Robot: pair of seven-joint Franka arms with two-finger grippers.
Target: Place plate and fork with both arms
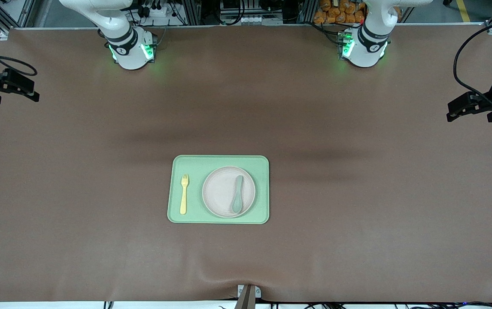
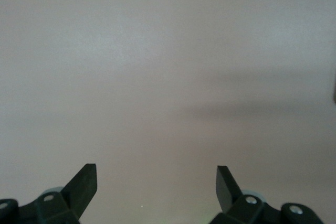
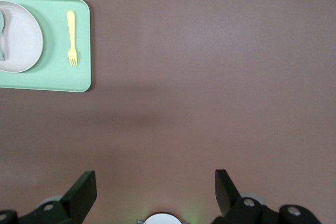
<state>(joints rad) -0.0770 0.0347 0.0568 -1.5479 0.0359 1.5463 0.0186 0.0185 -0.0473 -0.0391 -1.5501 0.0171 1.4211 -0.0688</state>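
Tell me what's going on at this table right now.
Nothing is being handled at this moment. The plate sits on a green tray mid-table, with a spoon lying in it and the fork beside it on the tray, toward the right arm's end. The left gripper and right gripper are both open and empty over bare table at their own ends, the left still and the right moving.

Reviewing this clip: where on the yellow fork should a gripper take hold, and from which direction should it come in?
Probably mid-handle, from straight above. The fork lies flat on the green tray, tines pointing toward the robots' bases, beside the plate on the side toward the right arm's end of the table. The handle is thin and low, so fingers should straddle its width. The right gripper, open, is moving near that end.
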